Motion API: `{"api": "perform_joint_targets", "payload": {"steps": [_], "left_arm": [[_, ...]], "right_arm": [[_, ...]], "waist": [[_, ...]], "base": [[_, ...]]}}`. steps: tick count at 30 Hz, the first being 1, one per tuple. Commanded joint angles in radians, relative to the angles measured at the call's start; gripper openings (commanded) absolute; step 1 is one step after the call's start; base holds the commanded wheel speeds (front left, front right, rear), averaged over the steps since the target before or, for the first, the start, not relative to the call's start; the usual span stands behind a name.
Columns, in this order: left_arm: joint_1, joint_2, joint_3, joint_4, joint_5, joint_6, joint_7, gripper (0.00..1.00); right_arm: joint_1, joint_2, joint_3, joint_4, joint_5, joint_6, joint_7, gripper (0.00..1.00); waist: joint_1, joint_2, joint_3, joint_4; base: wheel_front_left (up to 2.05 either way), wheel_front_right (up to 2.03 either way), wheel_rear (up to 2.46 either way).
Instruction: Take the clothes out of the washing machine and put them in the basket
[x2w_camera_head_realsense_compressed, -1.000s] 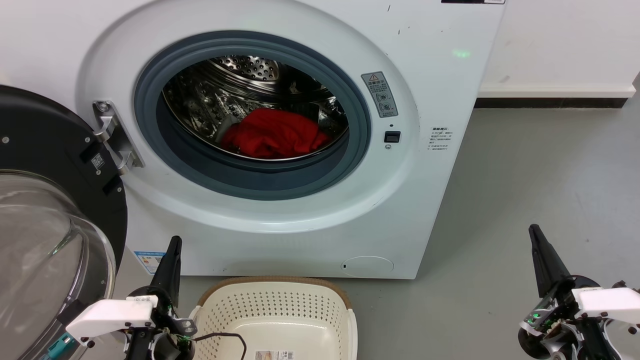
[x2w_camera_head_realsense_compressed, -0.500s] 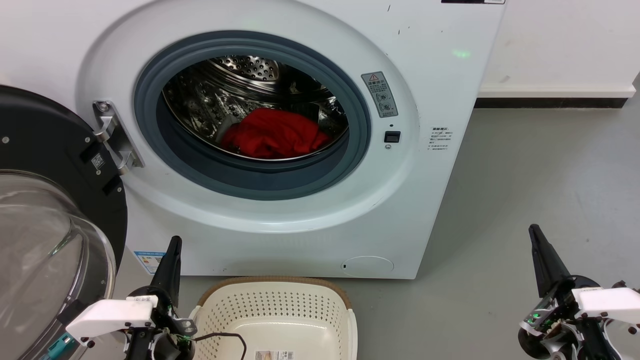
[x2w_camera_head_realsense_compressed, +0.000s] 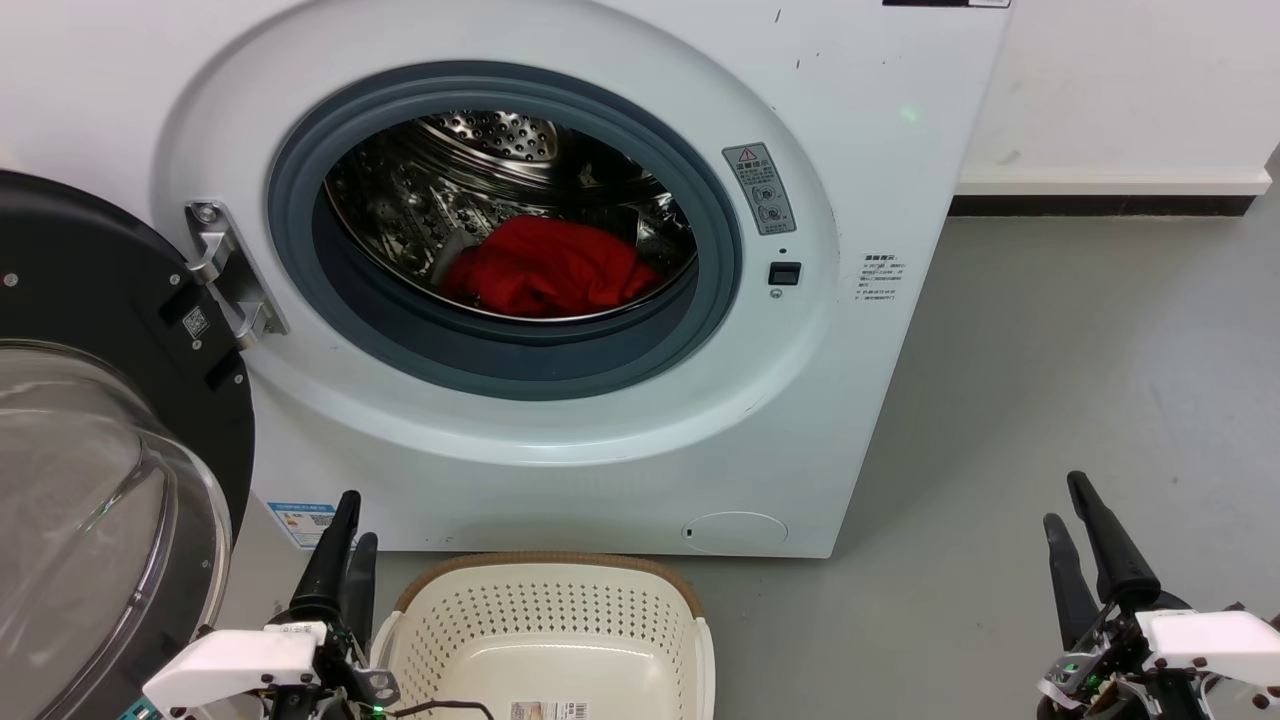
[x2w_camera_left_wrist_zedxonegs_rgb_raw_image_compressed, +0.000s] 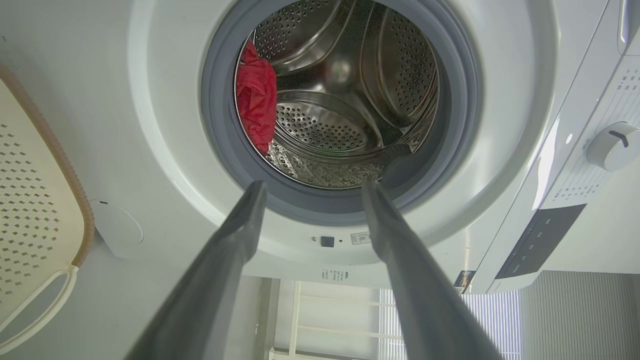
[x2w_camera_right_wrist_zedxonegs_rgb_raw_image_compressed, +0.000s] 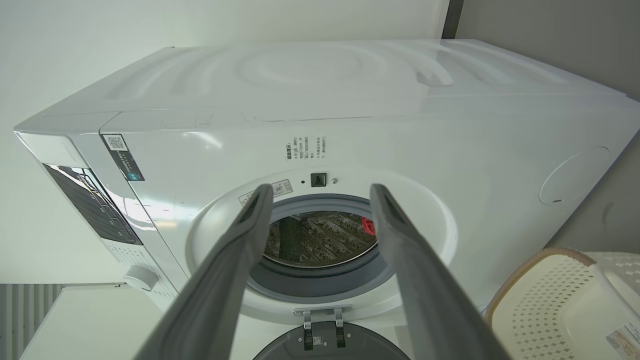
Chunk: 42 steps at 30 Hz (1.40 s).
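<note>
Head view shows one washing machine (x2w_camera_head_realsense_compressed: 620, 480) on the grey floor (x2w_camera_head_realsense_compressed: 1050, 350), its single round door (x2w_camera_head_realsense_compressed: 90, 290) swung wide open at the left. One piece of clothes (x2w_camera_head_realsense_compressed: 545, 268), a crumpled red heap, lies on the bottom of the steel drum (x2w_camera_head_realsense_compressed: 480, 140), near the drum's front edge. One basket (x2w_camera_head_realsense_compressed: 550, 610) stands on the floor just before the machine's lower front edge. Two grippers hang low: the left gripper (x2w_camera_head_realsense_compressed: 355, 520) between door and basket, the right gripper (x2w_camera_head_realsense_compressed: 1064, 502) well apart over the floor's right side. Each has two dark fingers (x2w_camera_left_wrist_zedxonegs_rgb_raw_image_compressed: 235, 235). Both wrist views show them spread wide, with the washer's mouth seen through the gap.
</note>
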Motion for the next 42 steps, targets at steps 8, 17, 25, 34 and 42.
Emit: {"api": "perform_joint_targets", "payload": {"steps": [8,17,25,34,42], "left_arm": [[-0.013,0.002,-0.001,-0.062,0.133,0.016,-0.047,1.0],[-0.001,0.002,-0.024,-0.12,0.306,0.062,-0.087,1.0],[0.009,0.002,-0.052,-0.154,0.475,0.098,-0.12,1.0],[0.02,0.003,-0.079,-0.178,0.637,0.132,-0.154,1.0],[0.028,0.003,-0.095,-0.19,0.75,0.153,-0.179,1.0]], "right_arm": [[-0.005,0.0,-0.014,-0.035,-0.11,0.0,-0.048,1.0],[0.016,0.0,-0.012,-0.1,-0.322,0.0,-0.089,1.0],[0.036,0.0,-0.002,-0.152,-0.519,0.0,-0.121,1.0],[0.056,0.0,0.015,-0.205,-0.727,0.0,-0.155,1.0],[0.072,0.0,0.033,-0.232,-0.866,0.0,-0.179,1.0]], "waist": [[-0.0001,-0.0001,0.002,0.0],[-0.0001,-0.0001,0.004,0.0],[-0.0001,-0.0001,0.007,0.0],[-0.0001,-0.0001,0.009,0.0],[-0.0001,-0.0001,0.009,0.001]], "base": [[0.0,0.0,0.0],[0.0,0.0,0.0],[0.0,0.0,0.0],[0.0,0.0,0.0],[0.0,0.0,0.0]]}}
